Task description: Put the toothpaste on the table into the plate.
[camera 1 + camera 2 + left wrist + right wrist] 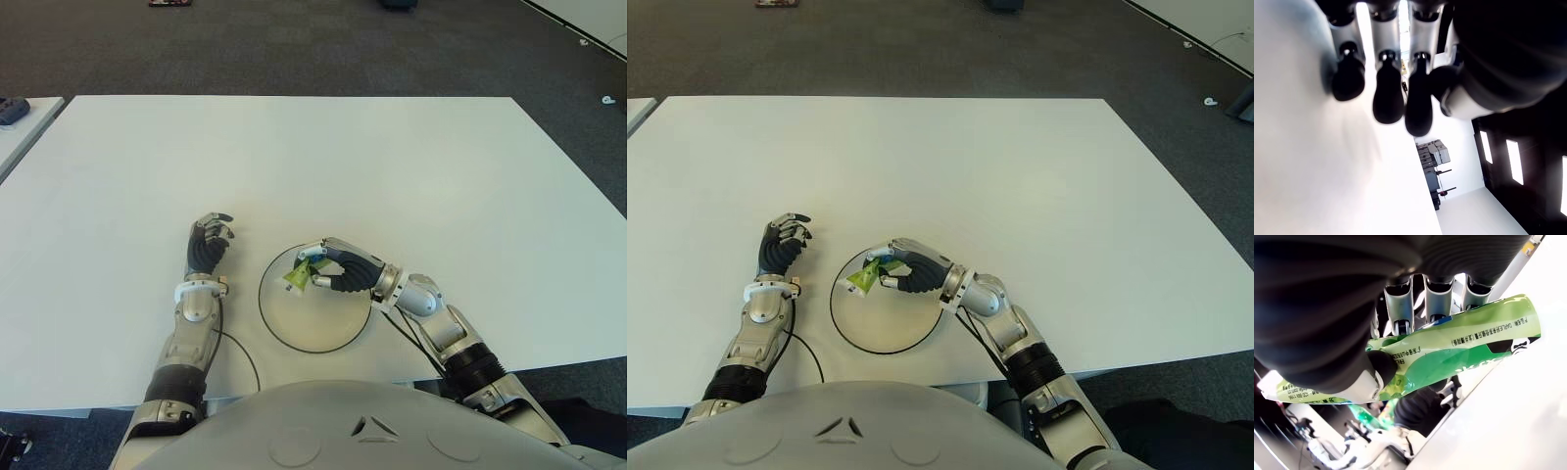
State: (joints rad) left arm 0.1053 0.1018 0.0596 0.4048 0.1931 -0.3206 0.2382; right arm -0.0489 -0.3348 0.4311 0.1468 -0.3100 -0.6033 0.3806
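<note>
Two head eyes look down on the same table [392, 166]; wrist cameras sit close under each hand.

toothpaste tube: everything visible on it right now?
The toothpaste tube is a soft, glossy green tube with white patches, a blue accent and small printed text. The right hand grips it between thumb and fingers, over the plate, a clear round dish with a dark rim. It is held tilted, one end poking out toward the robot's left. Whether it touches the plate cannot be told.
</note>
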